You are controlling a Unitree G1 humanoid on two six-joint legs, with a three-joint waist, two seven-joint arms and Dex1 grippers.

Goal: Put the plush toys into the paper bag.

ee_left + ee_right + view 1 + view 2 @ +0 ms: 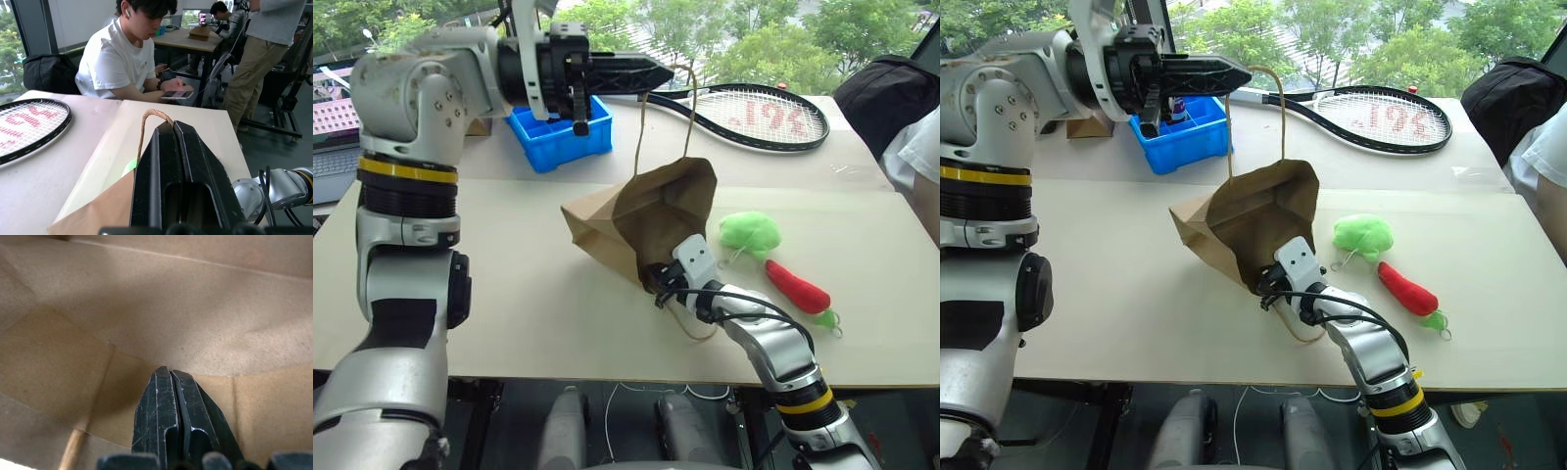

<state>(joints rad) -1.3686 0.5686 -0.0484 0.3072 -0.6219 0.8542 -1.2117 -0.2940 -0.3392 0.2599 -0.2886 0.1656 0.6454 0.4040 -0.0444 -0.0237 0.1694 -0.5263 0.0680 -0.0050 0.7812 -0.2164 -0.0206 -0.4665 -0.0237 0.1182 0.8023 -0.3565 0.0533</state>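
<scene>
The brown paper bag [656, 211] lies tilted on the table, its mouth toward me. My left gripper [666, 70] is raised high above it, pointing right. It is shut on the bag's cord handle [146, 117], which hangs taut down to the upper lip. The right gripper [169, 369] is shut and reaches into the bag's mouth, with brown paper all around it. Whether it pinches paper is unclear. Right of the bag the plush toys rest on the table: a light-green fuzzy toy [750, 235] and a red chili toy [797, 286].
A blue bin [558, 132] and a tennis racket [759, 113] lie at the back of the table. A laptop [333, 137] sits at far left. A person [122, 58] sits at the table's right end beside a black bag [886, 98].
</scene>
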